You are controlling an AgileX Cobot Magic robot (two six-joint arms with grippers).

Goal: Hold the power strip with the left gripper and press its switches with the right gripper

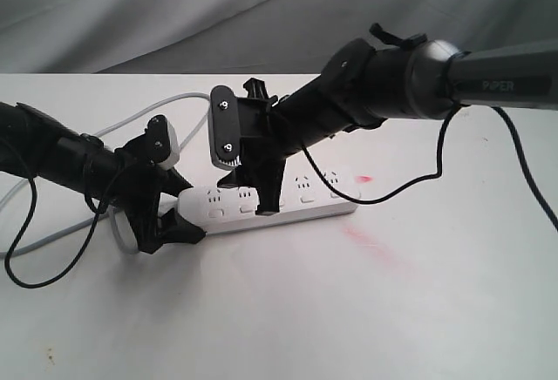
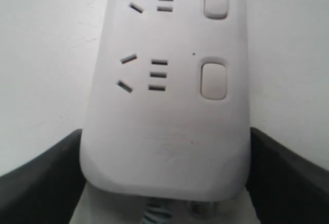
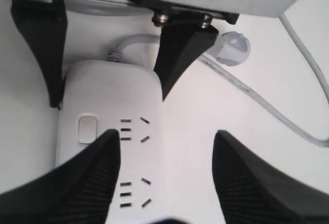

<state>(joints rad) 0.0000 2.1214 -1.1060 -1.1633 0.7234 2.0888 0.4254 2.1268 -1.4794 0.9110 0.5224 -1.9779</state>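
Observation:
The white power strip (image 1: 296, 199) lies on the white table, its grey cord (image 1: 131, 123) looping off to the back left. My left gripper (image 1: 181, 207) is shut on the strip's cord end (image 2: 164, 152), one black finger (image 2: 36, 178) on each long side. Two of its switches (image 2: 213, 79) show beside the sockets. My right gripper (image 1: 258, 195) hangs open over the strip (image 3: 110, 90), pointing down. One of its fingertips (image 3: 97, 167) covers the switch row just past the first switch (image 3: 87, 128); the other fingertip (image 3: 252, 178) is off the strip, over bare table. Contact with a switch cannot be made out.
The cord (image 3: 267, 103) trails across the table behind the strip, past a pale rounded piece (image 3: 232, 48). A faint red smear (image 1: 370, 245) and a red spot (image 1: 364, 178) mark the tabletop to the right. A grey cloth backdrop (image 1: 174, 5) hangs behind.

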